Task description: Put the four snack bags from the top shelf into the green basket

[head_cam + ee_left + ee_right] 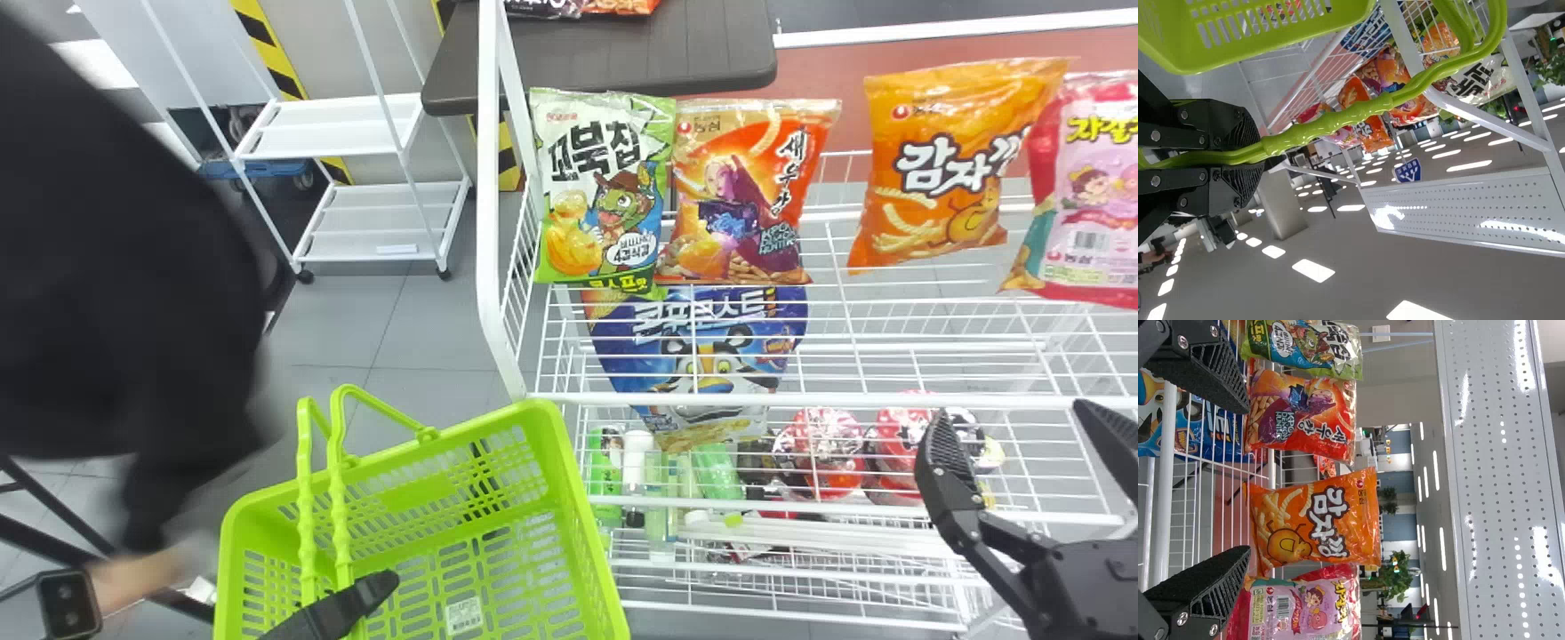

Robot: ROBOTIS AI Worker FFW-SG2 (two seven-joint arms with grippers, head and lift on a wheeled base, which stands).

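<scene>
Snack bags: all four up on the top shelf point(845, 402). Head view, left to right: green point(605, 191), red-orange point(747, 196), orange point(942, 173), pink point(1095, 191). Green and red-orange side by side; orange stands apart from red-orange, close to pink. Tally: none in the green basket point(582, 516), as far as its inside shows; all four left to transfer, by my reading. A small pale label point(463, 615) lies on its slotted floor. Blue bag point(702, 356) sits lower, outside the four. Left gripper point(1263, 150): jaws clenched on the basket's handle point(1331, 122). Right gripper point(1246, 479): jaws released, spread before the bags, nothing grasped.
</scene>
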